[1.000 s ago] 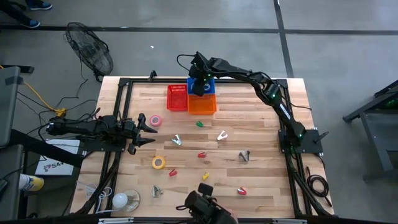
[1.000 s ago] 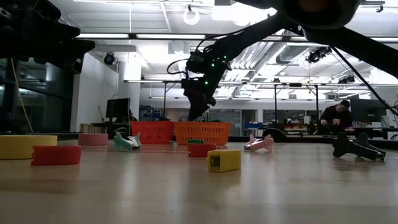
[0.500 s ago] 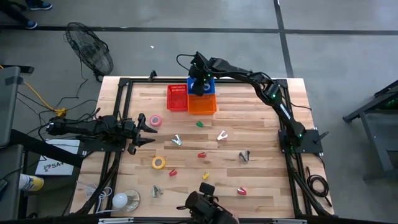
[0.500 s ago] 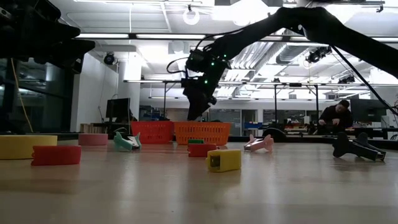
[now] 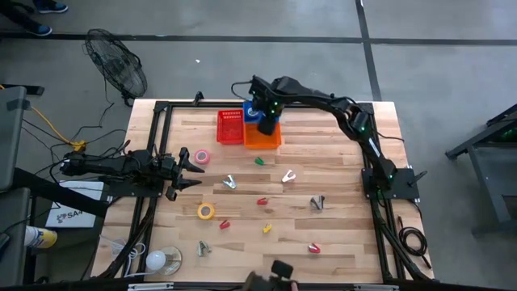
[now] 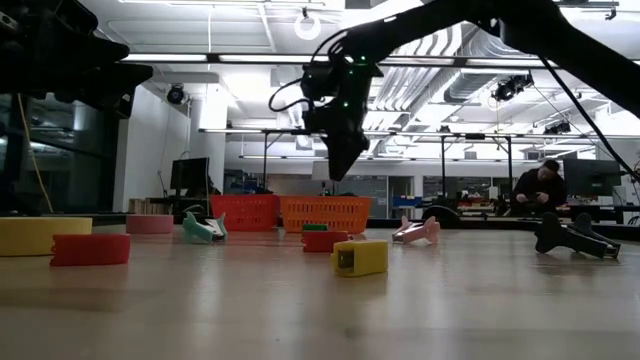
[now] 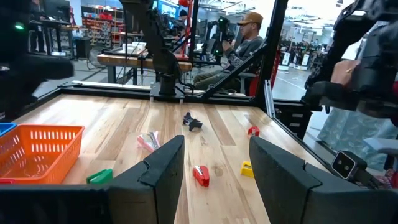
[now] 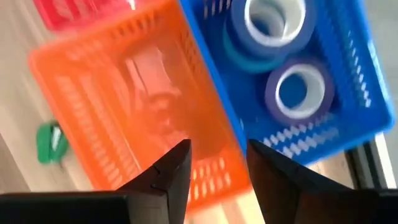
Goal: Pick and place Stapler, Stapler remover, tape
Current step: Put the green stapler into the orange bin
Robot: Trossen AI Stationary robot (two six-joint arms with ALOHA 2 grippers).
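Observation:
My right gripper point(image 5: 264, 121) point(image 8: 217, 165) hovers open and empty over the orange basket point(image 8: 124, 99), next to the blue basket point(image 8: 348, 106). The blue basket holds blue tape rolls point(image 8: 267, 25) and a purple roll point(image 8: 300, 93). My left gripper point(image 5: 196, 170) point(image 7: 214, 162) waits open at the table's left side, near the pink tape point(image 5: 202, 156). Lying flat on the table are a yellow tape point(image 5: 206, 211), a green stapler point(image 5: 259, 161), a red stapler point(image 5: 262, 200), a pale staple remover point(image 5: 287, 175) and a dark staple remover point(image 5: 317, 202).
A red basket point(image 5: 230, 127) stands left of the orange basket at the far edge. More small staplers and removers lie toward the near edge: yellow point(image 5: 266, 229), red point(image 5: 313, 248), red point(image 5: 224, 224), grey point(image 5: 202, 248). A person point(image 6: 540, 188) sits in the room beyond the table.
My right gripper has moved from above the blue basket toward the table's near edge, over the orange basket, rising a little and turning. The left arm and the things on the table have stayed where they were.

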